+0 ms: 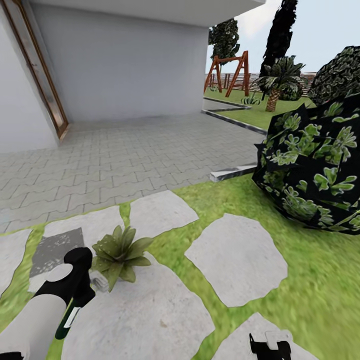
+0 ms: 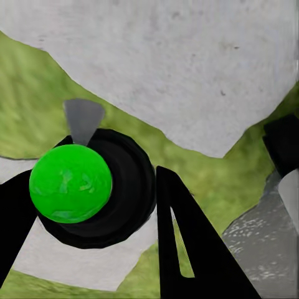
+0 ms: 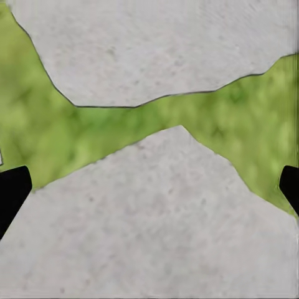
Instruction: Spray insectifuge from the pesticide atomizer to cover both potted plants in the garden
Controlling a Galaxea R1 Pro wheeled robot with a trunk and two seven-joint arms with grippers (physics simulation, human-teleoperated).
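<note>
Spraying step in hand. Left gripper (image 2: 93,205) clamped on the pesticide atomizer (image 2: 70,182), glossy green ball in a matte black collar, just left of the potted plant (image 1: 119,254), a low rosette of pointed leaves on rough grey stepping stones (image 1: 237,257). Next, probably: aim nozzle at leaves. Well right of the plant, right gripper (image 3: 149,187) spread wide, empty.

Place: home garden
Signs: lawn (image 1: 320,280), stepping stones (image 1: 235,260), paved patio (image 1: 125,150), house wall (image 1: 125,60), swing (image 1: 227,72), bushes (image 1: 312,165), palm (image 1: 277,82)
</note>
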